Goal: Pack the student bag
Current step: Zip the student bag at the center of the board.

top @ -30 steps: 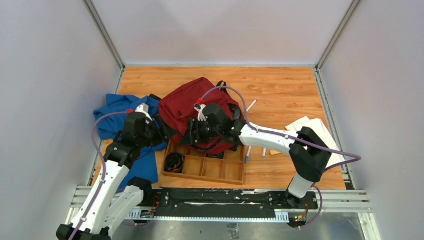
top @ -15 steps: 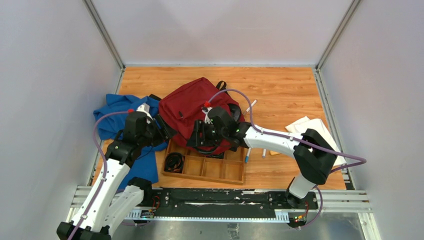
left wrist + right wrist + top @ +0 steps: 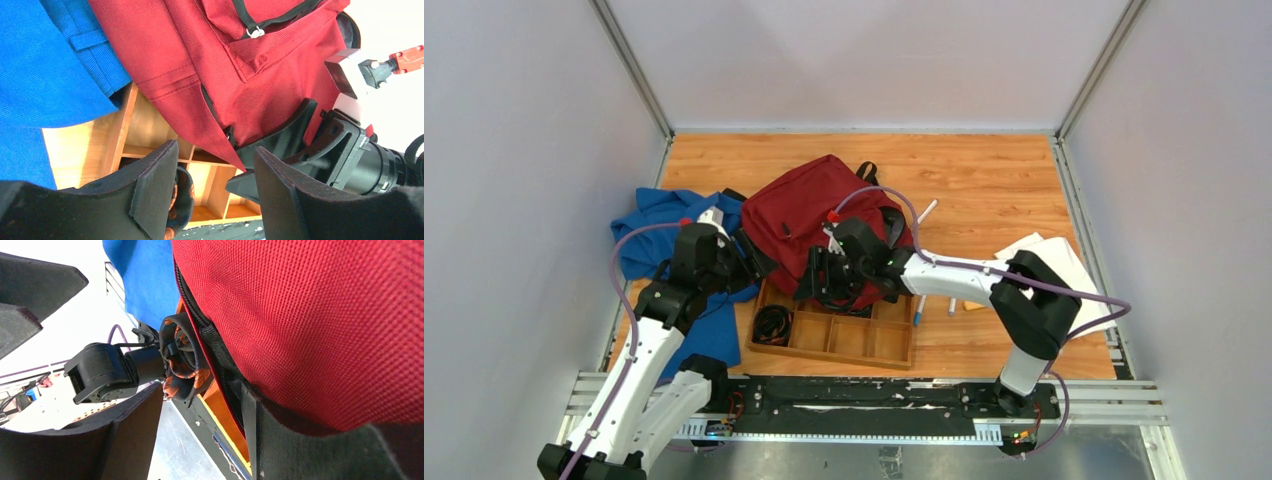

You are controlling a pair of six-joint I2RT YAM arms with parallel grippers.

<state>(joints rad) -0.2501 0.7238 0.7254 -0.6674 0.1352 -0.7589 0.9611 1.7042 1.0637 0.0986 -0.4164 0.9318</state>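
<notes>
The dark red student bag (image 3: 809,210) lies mid-table, its near edge over the wooden tray (image 3: 864,340). My left gripper (image 3: 746,257) is at the bag's left corner, open and empty. In the left wrist view (image 3: 215,192) its jaws stand apart below the bag (image 3: 200,60). My right gripper (image 3: 819,278) is at the bag's near edge, over the tray. In the right wrist view (image 3: 200,435) it is open. One finger (image 3: 300,445) presses against the bag's (image 3: 310,315) lower zipper edge.
A blue cloth garment (image 3: 649,235) lies left of the bag. A dark and orange coiled item (image 3: 772,322) sits in the tray's left compartment. Pens (image 3: 921,310) lie right of the tray. White papers (image 3: 1054,265) lie at the right. Walls stand on both sides.
My right gripper has shifted slightly down toward the bag's near edge and the tray. The left arm has not moved.
</notes>
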